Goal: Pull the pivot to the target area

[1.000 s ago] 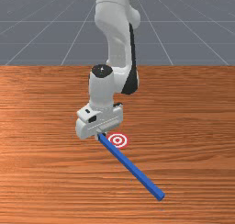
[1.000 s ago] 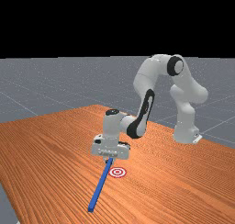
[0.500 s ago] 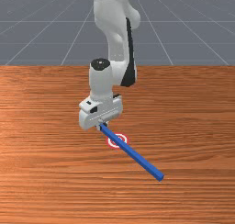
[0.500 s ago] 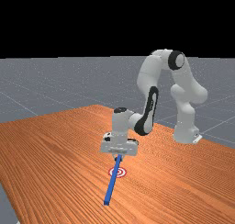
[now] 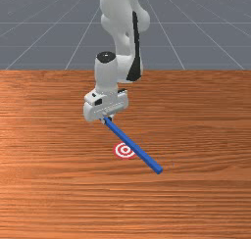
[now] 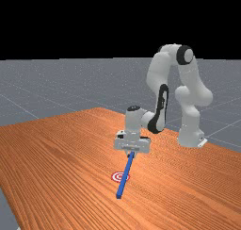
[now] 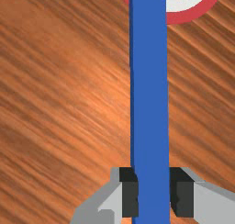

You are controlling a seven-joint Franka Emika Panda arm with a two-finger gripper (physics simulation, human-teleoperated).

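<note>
Front view: wood table, white-grey arm over it, blue bar slanting down toward the front view's right. Gripper clamped on the bar's arm-side end, pads touching both sides. Red-white target partly covered by the bar.

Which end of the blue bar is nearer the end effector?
The front view's upper-left end; the other end sticks out past the target.

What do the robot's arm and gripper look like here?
The arm is white and grey, built of smooth, rounded links with black caps and a long black strip on one link. The gripper has a wide, boxy white body with small black patches, and two light grey fingers with blocky, near-black pads.
</note>
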